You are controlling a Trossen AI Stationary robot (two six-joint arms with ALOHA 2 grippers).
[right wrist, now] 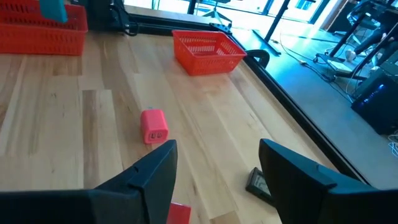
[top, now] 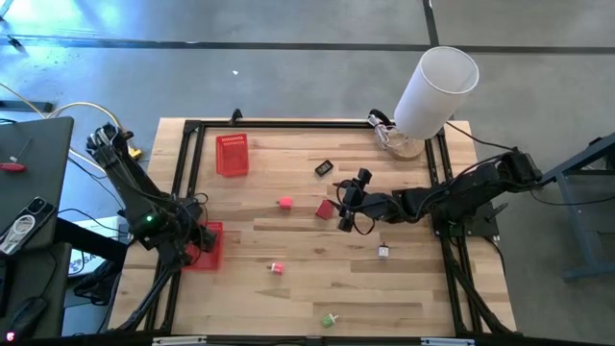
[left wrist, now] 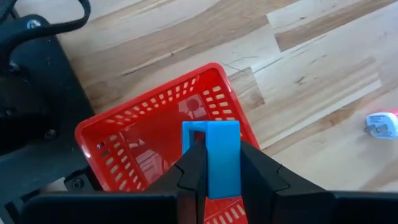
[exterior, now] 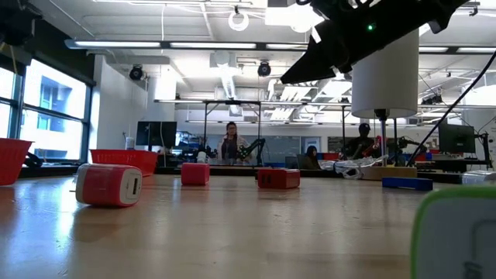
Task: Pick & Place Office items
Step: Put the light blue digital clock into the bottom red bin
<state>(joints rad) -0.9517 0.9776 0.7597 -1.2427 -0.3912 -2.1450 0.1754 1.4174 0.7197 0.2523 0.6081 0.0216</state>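
Observation:
My left gripper (left wrist: pixel 217 154) is shut on a blue block (left wrist: pixel 222 134) and hangs over the near red mesh basket (left wrist: pixel 124 143) at the table's left side (top: pixel 205 245). My right gripper (right wrist: pixel 217 168) is open mid-table (top: pixel 339 210), with a red piece (right wrist: pixel 179 213) just below its fingers (top: pixel 324 209). Lying flat on the wood are a pink piece (top: pixel 285 203), a black piece (top: pixel 324 168), a white piece (top: pixel 383 252), a pink-and-white piece (top: pixel 277 268) and a green piece (top: pixel 330 319). My left gripper pinches the blue block by its two side faces (left wrist: pixel 211 171) between the two fingers. The fingers point down from above. The block stands upright past the fingertips, lifted clear above the inside of the basket.
A second red mesh basket (top: pixel 232 154) stands toward the far left. The big white cylinder (top: pixel 437 91) leans over the far right corner. A black frame (top: pixel 288 123) rims the table. Bare wood lies between the scattered pieces. People stand in the room beyond (exterior: pixel 231 143).

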